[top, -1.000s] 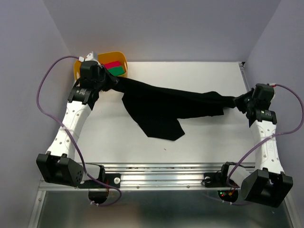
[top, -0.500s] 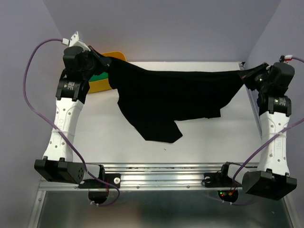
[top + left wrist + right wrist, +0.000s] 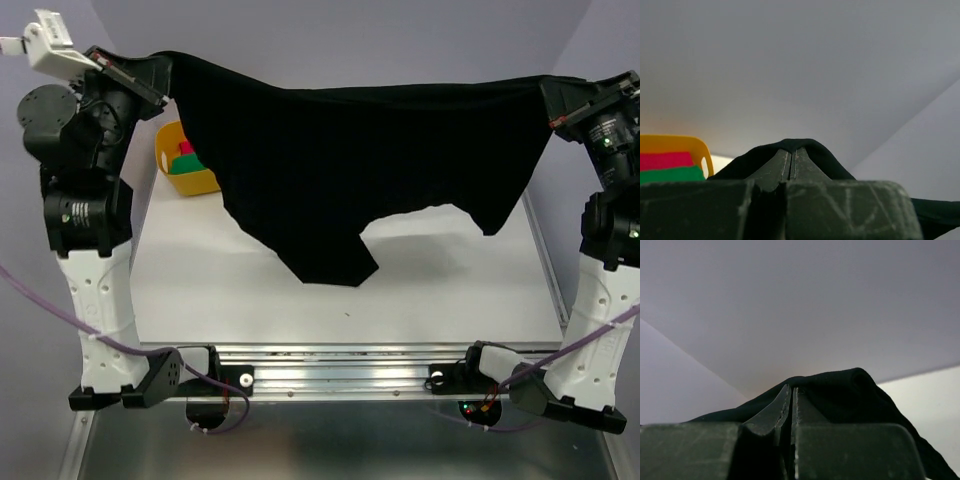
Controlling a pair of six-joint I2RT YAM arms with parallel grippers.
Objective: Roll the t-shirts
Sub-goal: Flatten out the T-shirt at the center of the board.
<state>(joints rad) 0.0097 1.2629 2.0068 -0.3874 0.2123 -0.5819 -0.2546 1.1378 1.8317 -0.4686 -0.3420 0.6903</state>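
Left gripper [image 3: 155,72], right gripper [image 3: 554,104]: jaws clamped on shirt [image 3: 350,170] edge; shirt hangs spread between them; tub [image 3: 196,184] partly hidden behind it; sleeves indistinct.

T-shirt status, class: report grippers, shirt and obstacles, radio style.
Left gripper shut on t-shirt, right gripper shut on t-shirt. T-shirt held high, spread between them, not yet rolled. Yellow tub far left on table, beside the cloth.

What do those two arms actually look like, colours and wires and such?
The left arm and right arm have white shells dotted with small holes, between chunky black joints. A purple cable trails from each. The left tool and right tool each end in two dark, scuffed, wedge-shaped fingers.
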